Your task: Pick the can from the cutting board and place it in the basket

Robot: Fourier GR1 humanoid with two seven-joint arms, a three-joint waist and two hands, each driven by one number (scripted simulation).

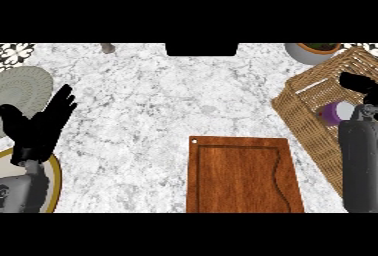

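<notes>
Two forearms came in from the lower edge over a white-and-grey marbled counter (148, 100). A wooden cutting board (244, 175) lay at the near middle with nothing on it. At the right stood a wicker basket (314, 85), set at an angle, and the purple can (336, 112) showed inside it. Beyond the basket, at the far edge, sat a grey pot (310, 52) with a plant. On the left lay a pale green plate (22, 90), and nearer, a yellow-rimmed plate (53, 185) partly under the left forearm. The left hand (40, 127) rested open near the left edge, fingers straight and pointing up. The right hand (360, 84) hung over the basket beside the can; whether its fingers were spread or curled could not be told.
</notes>
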